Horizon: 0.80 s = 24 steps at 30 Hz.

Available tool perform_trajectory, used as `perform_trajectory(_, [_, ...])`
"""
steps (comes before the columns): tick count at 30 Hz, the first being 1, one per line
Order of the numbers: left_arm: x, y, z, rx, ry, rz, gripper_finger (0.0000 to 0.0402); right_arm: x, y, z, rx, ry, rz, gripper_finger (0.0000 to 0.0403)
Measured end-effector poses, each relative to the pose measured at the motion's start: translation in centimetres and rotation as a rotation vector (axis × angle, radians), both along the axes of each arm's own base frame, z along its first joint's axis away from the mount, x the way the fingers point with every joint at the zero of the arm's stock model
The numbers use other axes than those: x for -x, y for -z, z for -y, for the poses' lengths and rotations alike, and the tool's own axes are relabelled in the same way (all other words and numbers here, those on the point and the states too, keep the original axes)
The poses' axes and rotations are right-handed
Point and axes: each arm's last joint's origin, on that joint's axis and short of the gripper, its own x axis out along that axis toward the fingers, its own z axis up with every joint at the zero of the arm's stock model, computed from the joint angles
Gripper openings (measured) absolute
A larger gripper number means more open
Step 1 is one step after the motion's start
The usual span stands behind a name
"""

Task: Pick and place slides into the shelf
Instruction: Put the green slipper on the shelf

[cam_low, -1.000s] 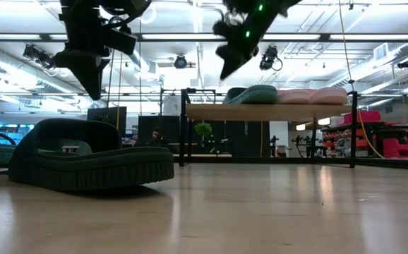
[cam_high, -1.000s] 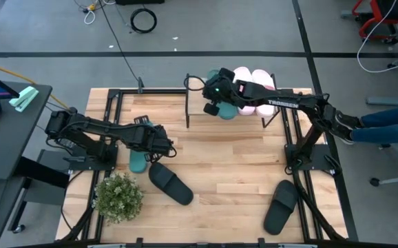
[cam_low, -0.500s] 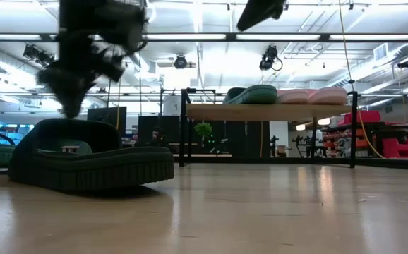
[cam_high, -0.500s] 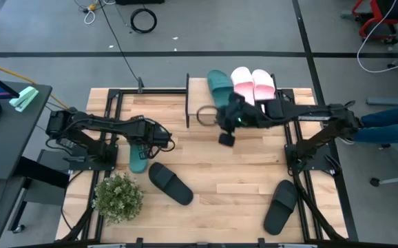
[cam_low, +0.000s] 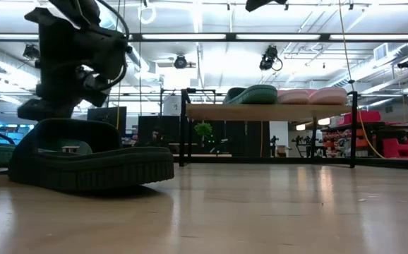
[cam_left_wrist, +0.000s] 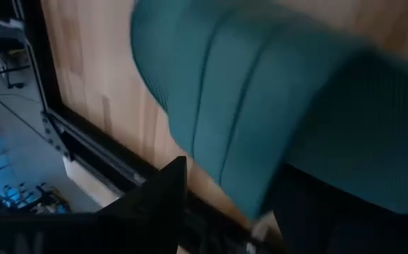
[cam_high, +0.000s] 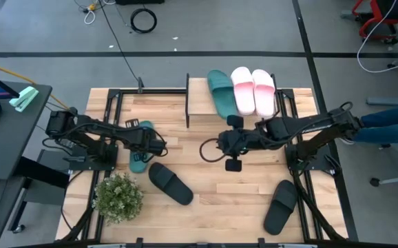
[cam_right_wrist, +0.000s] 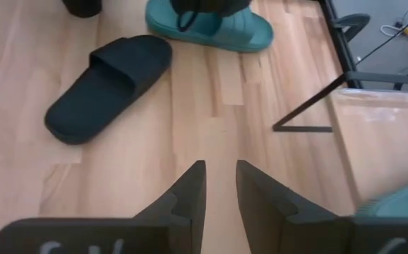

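High view: your left gripper (cam_high: 146,142) sits low over a teal slide (cam_high: 138,160) on the surface (cam_high: 206,186); you cannot tell its fingers.
Your right gripper (cam_right_wrist: 219,185) is almost closed, empty. Three slides lie on the shelf (cam_high: 197,102). A black slide (cam_high: 171,183) lies beside the plant (cam_high: 118,198).

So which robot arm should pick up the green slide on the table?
The left one, probably. Its hand is right down over the teal slide, while the right hand hangs empty over bare wood in the middle, farther off.
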Motion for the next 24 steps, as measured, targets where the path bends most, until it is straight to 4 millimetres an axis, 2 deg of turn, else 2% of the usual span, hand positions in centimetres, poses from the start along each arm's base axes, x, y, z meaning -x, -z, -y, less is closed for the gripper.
perform_trajectory(4, [-0.2, 0.2, -0.7, -0.032, -0.02, 0.029, 0.0173, 0.0, 0.1, -0.6, -0.026, 0.01, 0.005, 0.0085])
perform_trajectory(7, [-0.1, 0.1, -1.2, -0.062, -0.035, 0.028, 0.0144, 0.1, 0.1, -1.0, -0.048, 0.019, 0.011, 0.0085])
perform_trajectory(15, [-0.1, 0.1, -1.9, -0.067, -0.068, 0.03, 0.0016, 0.3, 0.0, -1.9, -0.056, -0.003, 0.012, 0.0085])
perform_trajectory(24, [-0.7, -0.3, 0.0, -0.025, 0.002, 0.059, 0.0011, 0.3, 0.1, -1.9, -0.05, -0.008, 0.011, 0.0085])
